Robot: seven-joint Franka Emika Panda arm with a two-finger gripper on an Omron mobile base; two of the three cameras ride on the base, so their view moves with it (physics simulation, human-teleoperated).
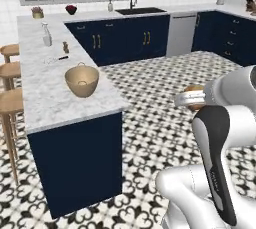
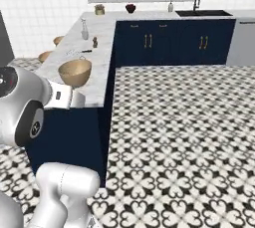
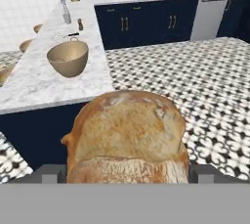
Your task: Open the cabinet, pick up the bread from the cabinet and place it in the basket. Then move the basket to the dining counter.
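A: So, in the left base view, where is the bread (image 1: 194,98)?

B: It sits at the end of the white arm, above the patterned floor, half hidden behind the arm's wrist. The basket (image 1: 82,80) stands on the dining counter (image 1: 45,98), well apart from the bread, to the left and a little further away from the robot.

A: And the right base view?

B: There the basket (image 2: 75,71) is on the marble top (image 2: 97,85) near its front corner, just beyond the white hand. I cannot make out the bread or the fingers in this view; the arm's body hides them.

A: The hand view, then?

B: The bread (image 3: 128,137) lies close before the camera, and the gripper (image 3: 128,174) holds it: one grey finger (image 3: 51,173) presses on each side of the loaf, so the fingers are closed on the bread. The basket (image 3: 68,57) is up and to the left of the loaf, open side facing up, on the counter (image 3: 29,83).

A: So what does the next move depend on?

B: I think on this one relation: the basket lies forward and to the left of the held bread. The hand should carry the bread that way, over the rim, before it lets go.
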